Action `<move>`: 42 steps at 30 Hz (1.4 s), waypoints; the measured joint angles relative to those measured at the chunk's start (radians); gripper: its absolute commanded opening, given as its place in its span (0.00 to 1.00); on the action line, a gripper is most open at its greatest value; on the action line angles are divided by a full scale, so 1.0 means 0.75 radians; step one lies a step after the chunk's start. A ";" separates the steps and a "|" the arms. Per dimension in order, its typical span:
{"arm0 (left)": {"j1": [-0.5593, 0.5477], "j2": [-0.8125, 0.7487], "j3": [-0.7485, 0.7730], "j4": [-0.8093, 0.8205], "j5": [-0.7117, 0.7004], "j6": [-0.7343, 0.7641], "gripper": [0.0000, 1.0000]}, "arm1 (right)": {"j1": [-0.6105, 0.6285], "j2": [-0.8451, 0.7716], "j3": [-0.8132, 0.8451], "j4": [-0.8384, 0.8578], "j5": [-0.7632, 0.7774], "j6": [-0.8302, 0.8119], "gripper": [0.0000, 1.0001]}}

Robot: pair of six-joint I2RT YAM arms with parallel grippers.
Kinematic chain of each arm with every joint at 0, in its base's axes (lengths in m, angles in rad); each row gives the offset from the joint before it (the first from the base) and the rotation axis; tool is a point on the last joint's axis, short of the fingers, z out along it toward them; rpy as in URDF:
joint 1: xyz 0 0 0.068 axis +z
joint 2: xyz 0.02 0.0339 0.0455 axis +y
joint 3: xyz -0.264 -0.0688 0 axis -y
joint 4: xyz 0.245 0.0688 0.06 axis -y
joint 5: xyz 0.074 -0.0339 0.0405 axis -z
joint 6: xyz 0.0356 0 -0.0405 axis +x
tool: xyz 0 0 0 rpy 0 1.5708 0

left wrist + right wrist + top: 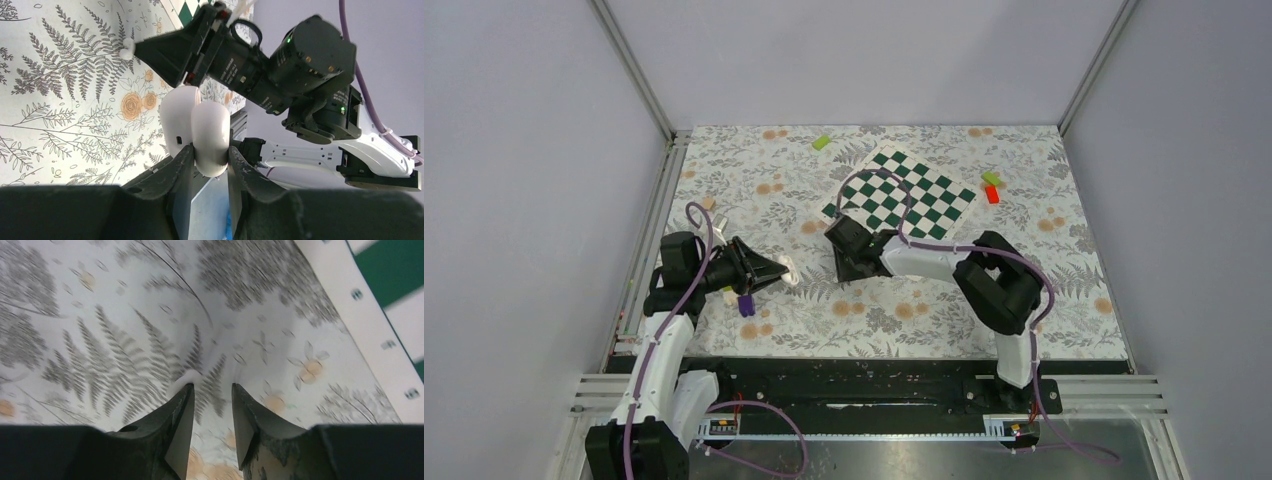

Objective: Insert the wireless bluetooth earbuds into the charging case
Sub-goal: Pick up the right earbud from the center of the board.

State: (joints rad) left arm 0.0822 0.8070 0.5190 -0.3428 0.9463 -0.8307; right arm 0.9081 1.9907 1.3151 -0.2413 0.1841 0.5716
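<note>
The charging case (210, 131), white and pebble-shaped, stands hinged open in two lobes, and my left gripper (210, 150) is shut on one lobe. In the top view the left gripper (776, 270) holds it well above the floral mat, left of centre. One tiny white earbud (186, 378) lies on the mat against the outer tip of the left finger of my right gripper (212, 386). The jaws stand narrowly apart with nothing between them. From the left wrist the same earbud (127, 49) shows at the tip of the right gripper (142, 49), which points down at the mat (842, 272).
A green-and-white chessboard (904, 190) lies behind the right gripper. A purple block (745, 305) sits just below the left gripper. A green block (821, 142) and a green and red pair (991, 186) lie near the back. The enclosure walls rise on both sides.
</note>
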 measured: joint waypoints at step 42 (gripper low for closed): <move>-0.243 0.019 0.067 -0.218 -0.002 0.266 0.00 | -0.002 -0.178 -0.251 0.069 -0.072 0.165 0.51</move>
State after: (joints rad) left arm -0.1001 0.8215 0.5690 -0.5064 0.9447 -0.6315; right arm 0.9070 1.8572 1.1271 -0.1894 0.1299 0.6952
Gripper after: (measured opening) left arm 0.273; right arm 0.506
